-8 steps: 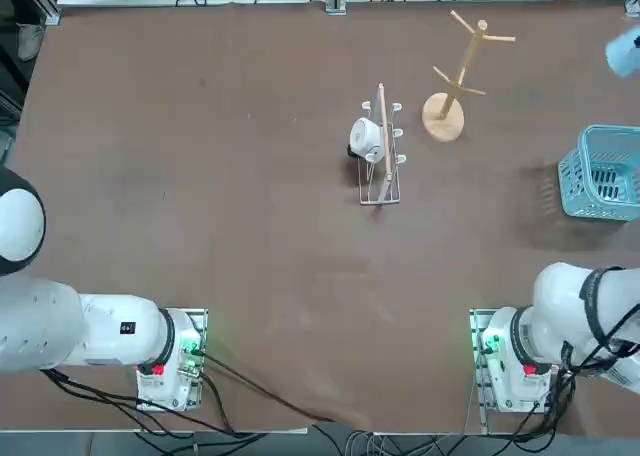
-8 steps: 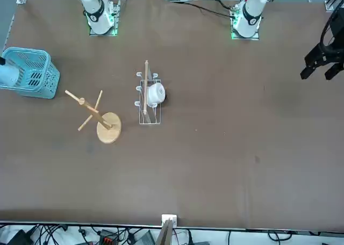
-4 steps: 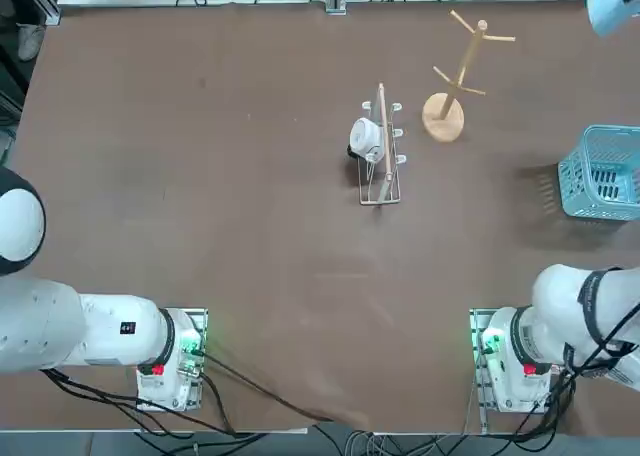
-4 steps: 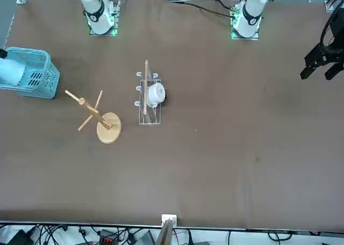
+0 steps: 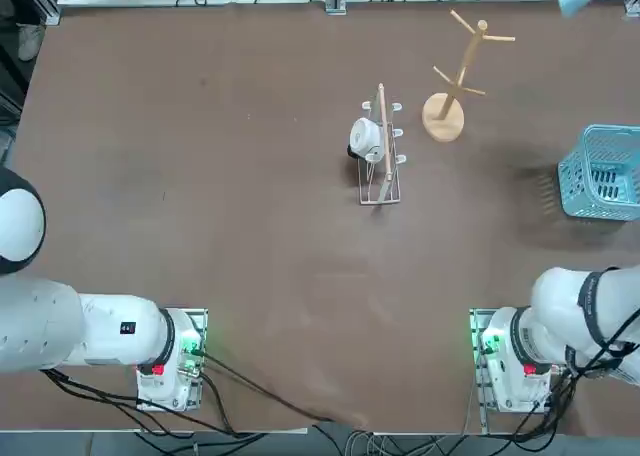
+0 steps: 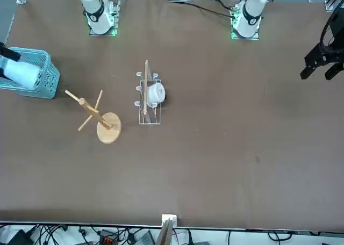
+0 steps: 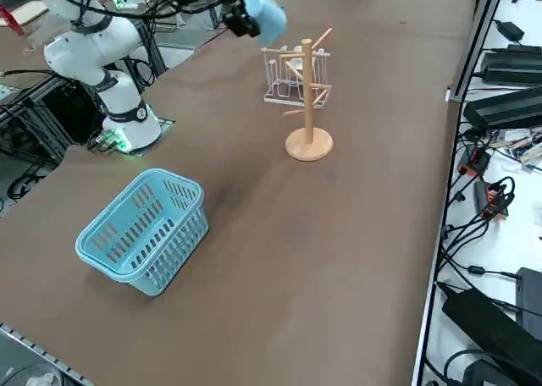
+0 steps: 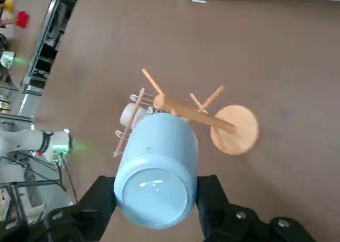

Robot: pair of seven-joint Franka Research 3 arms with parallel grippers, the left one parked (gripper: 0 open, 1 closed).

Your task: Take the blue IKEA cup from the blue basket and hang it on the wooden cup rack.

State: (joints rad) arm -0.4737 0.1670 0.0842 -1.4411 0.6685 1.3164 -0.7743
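Two dark fingers [image 8: 210, 199] of the right gripper [image 8: 155, 199] sit clamped on the blue IKEA cup [image 8: 156, 162], low in the wrist frame, its closed bottom toward the camera and its long axis running straight on toward the wooden cup rack [image 8: 212, 120] at frame centre. Nearer the camera, the blue basket [image 7: 144, 229] stands at the side view's lower left, well apart.
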